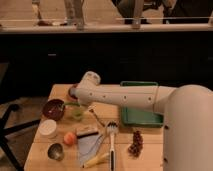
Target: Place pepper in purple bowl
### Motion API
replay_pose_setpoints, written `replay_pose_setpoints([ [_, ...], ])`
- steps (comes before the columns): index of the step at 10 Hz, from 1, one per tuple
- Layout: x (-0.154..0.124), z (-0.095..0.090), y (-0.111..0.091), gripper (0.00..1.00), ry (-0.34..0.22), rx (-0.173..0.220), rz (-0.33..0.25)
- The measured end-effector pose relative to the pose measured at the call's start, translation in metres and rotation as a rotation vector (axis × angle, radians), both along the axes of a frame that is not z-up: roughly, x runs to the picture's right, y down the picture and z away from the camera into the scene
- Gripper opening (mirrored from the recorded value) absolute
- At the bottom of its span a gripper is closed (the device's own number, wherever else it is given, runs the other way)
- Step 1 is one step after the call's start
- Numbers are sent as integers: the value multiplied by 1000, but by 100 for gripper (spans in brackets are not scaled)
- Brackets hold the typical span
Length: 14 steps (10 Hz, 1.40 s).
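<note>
The purple bowl (52, 109) sits at the left of the wooden table (150, 150). My gripper (80, 103) hangs below the white wrist just right of the bowl, above the small light-green cup (77, 114). It is shut on the pepper (70, 104), a thin green strip that sticks out leftward to the bowl's right rim, level with it. The pepper's right end is hidden under the gripper.
The red-orange bowl (73, 91) is mostly hidden behind the wrist. A white cup (48, 128), an orange fruit (70, 137) and a grey metal cup (56, 151) stand front left. A green tray (141, 119), a white brush (111, 132), a yellow stick (97, 160) and a dark cluster (135, 144) lie to the right.
</note>
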<state>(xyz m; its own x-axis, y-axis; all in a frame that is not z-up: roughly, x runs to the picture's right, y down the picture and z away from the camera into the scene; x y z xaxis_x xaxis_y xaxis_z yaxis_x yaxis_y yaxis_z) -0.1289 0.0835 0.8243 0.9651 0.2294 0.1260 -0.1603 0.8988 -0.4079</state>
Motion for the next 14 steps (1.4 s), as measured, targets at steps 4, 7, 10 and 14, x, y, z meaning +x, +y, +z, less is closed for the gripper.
replay_pose_setpoints([
  [4,-6,-3,-2,0,-5,6,-22],
  [7,-7,-3,-2,0,-7,6,-25],
  [10,-7,-3,-2,0,-6,6,-23],
  [14,-5,-2,-3,0,-5,8,-21],
])
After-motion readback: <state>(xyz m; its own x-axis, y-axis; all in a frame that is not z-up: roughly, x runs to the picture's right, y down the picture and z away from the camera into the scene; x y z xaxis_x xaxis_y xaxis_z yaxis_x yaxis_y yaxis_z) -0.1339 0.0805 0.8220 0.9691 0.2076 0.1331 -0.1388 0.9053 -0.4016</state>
